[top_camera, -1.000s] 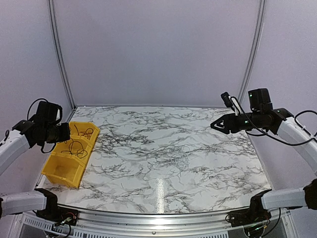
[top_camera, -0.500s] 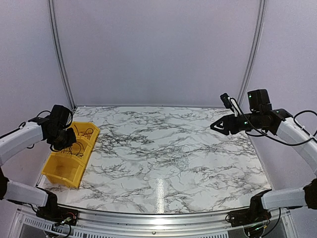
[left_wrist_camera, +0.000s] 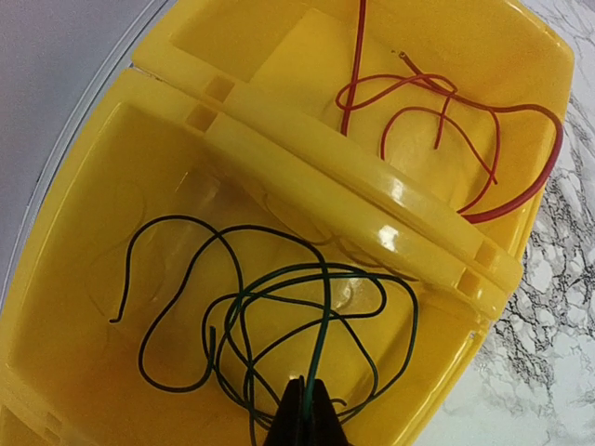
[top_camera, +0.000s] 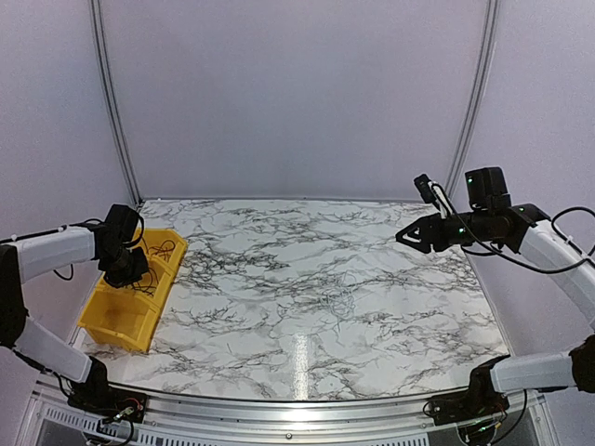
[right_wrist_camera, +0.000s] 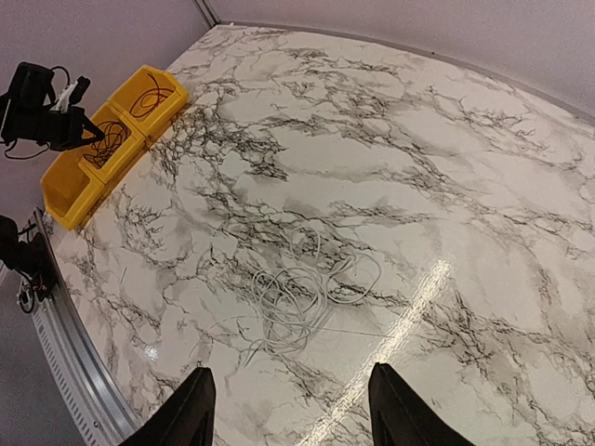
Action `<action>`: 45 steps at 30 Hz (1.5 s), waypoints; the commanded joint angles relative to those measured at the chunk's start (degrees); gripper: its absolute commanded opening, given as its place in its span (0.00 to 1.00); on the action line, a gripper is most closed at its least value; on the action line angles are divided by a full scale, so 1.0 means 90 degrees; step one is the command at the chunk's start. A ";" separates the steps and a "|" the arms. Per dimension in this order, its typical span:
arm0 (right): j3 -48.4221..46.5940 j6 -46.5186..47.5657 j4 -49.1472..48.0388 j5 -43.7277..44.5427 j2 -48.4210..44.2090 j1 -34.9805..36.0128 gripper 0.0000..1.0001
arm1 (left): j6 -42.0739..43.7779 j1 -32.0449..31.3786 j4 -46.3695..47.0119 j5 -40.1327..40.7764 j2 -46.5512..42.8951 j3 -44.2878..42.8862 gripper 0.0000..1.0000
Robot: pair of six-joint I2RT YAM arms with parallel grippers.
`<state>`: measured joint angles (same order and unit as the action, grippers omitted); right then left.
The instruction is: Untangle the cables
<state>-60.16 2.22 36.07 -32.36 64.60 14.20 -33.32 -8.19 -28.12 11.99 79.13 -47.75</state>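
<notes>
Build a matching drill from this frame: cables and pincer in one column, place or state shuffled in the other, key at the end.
Things:
1. red cable
2. green cable
3. white cables
4. right pincer

Place or state:
A. open, above the marble table
B. in a yellow bin compartment, pinched by the left pincer
C. loose on the table
D. lying free in its own bin compartment

Pairs: 1-D, 2-B, 3-C, 4-A

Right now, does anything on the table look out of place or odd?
Only the whitish cables: they lie tangled on the marble table, outside the yellow bin whose compartments hold the red wires and green wires.
</notes>
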 commanded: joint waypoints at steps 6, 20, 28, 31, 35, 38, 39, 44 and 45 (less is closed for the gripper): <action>-0.0028 0.0165 -0.0028 0.0068 0.0056 -0.0051 0.57 | 0.0113 0.0060 0.0024 -0.0317 0.0038 -0.0140 0.14; -0.0572 0.0581 0.0084 -0.0045 0.0533 -0.0028 0.57 | 0.0811 0.0048 -0.1910 0.0372 -0.0959 -0.2087 0.51; -0.0878 0.2981 0.0616 -0.0149 0.1160 0.0627 0.49 | 0.1174 -0.0942 -0.0951 -0.0719 -0.0930 -0.2813 0.50; -0.0811 0.3460 0.0709 0.0023 0.1480 0.0894 0.45 | 0.1743 -0.2189 -0.0623 -0.0188 -0.0795 -0.3075 0.50; -0.0645 0.3285 0.0238 0.0330 0.2031 0.0940 0.41 | 0.1959 -0.3384 -0.0006 0.0149 -0.0569 -0.3165 0.56; -0.0726 0.3015 -0.0237 0.0556 0.2571 0.0950 0.39 | 0.1601 -0.4085 0.0498 0.1210 -0.0537 -0.2822 0.99; -0.0793 0.2940 -0.0400 0.0647 0.2837 0.0958 0.39 | 0.1435 -0.4130 0.0527 0.1130 -0.0477 -0.2777 0.99; -0.1361 0.2875 -0.0511 0.0616 0.3756 0.0961 0.39 | 0.1505 -0.4629 0.1084 0.0886 -0.0388 -0.2428 0.99; -0.1439 0.2937 -0.0497 0.0580 0.3899 0.0970 0.39 | 0.1716 -0.4769 0.1281 0.0881 -0.0434 -0.2317 0.99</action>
<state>-68.34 28.64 34.50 -27.51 96.33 22.61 -20.73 -47.59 -23.53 18.31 75.13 -71.42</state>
